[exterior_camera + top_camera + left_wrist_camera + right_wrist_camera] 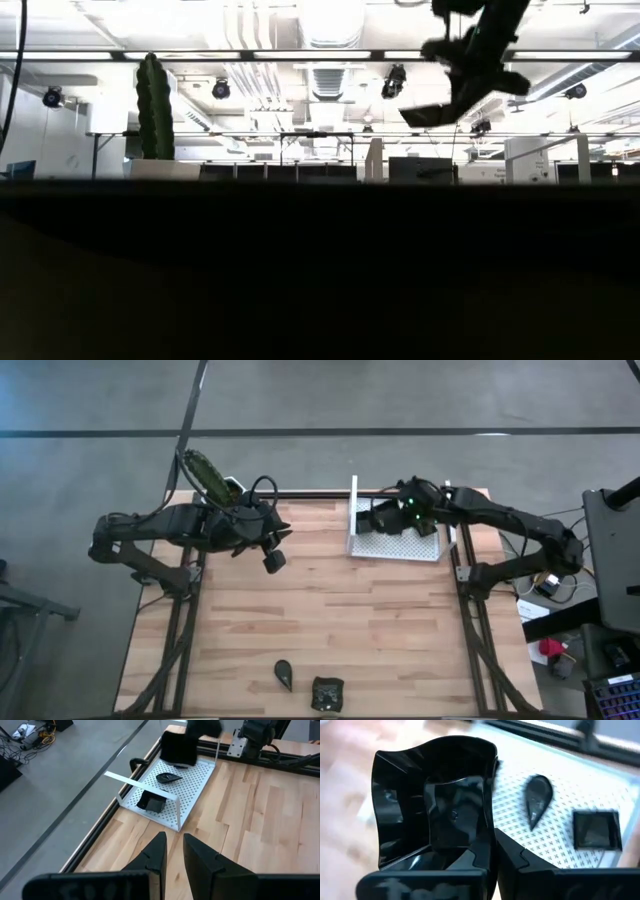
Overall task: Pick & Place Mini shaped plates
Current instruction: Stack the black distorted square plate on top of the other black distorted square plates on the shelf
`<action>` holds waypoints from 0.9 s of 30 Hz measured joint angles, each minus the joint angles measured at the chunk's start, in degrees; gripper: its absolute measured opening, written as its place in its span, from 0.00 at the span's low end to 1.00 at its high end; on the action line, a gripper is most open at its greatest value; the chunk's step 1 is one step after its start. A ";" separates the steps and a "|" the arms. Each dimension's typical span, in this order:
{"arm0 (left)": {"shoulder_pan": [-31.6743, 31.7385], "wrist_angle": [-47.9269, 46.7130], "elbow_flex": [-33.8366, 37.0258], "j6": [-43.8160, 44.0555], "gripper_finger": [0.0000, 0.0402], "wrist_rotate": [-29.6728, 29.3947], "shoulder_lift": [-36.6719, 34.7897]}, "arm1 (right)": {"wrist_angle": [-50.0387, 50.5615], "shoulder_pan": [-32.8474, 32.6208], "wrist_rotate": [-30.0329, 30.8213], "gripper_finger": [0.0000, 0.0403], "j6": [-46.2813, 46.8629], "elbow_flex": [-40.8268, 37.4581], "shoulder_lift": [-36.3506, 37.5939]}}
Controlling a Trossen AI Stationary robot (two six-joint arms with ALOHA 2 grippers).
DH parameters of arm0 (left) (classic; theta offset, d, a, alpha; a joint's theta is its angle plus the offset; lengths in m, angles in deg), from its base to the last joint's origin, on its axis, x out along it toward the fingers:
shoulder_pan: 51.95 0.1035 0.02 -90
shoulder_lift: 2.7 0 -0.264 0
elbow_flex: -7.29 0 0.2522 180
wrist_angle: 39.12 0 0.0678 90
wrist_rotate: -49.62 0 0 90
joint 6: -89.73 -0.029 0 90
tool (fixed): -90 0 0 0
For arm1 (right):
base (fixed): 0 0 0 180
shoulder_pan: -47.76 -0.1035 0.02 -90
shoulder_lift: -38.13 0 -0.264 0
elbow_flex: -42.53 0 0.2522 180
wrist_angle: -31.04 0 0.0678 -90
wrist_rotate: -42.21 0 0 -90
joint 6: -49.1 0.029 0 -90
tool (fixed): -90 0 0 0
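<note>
My right gripper [495, 852] hangs over the white perforated tray [405, 546] at the table's far right, shut on a square glossy black mini plate [435, 805]. A teardrop plate [538, 800] and a square plate [596, 830] lie flat in the tray. Near the table's front edge lie another teardrop plate [285, 674] and another square plate [327, 693]. My left gripper [272, 558] hovers over the table's far left part, its fingers [155, 857] a little apart with nothing between them. My right gripper pinches one side of the square plate's wavy rim [487, 832] between its two fingers. The fingers slant down from above. The plate is lifted clear above the tray and tilted, sticking out to one side of the fingers [430, 113].
A tall green cactus in a white pot [207, 475] stands at the table's far left corner, close to my left arm. The tray has an upright white handle bar [140, 782] on its side toward the table's middle. Bare wood [330, 610] fills the middle of the table.
</note>
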 joint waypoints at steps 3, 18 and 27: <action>0.02 0.27 0.00 -0.04 0.14 0.00 0.00 | -2.12 4.10 -0.36 0.02 3.37 -1.47 -2.18; 0.02 0.28 -0.02 -0.19 0.14 0.00 0.00 | -17.64 10.94 -9.60 0.02 2.06 -1.42 -21.07; 0.02 0.28 -0.02 -0.24 0.14 0.00 0.00 | -18.61 11.08 -11.57 0.02 3.10 0.77 -27.61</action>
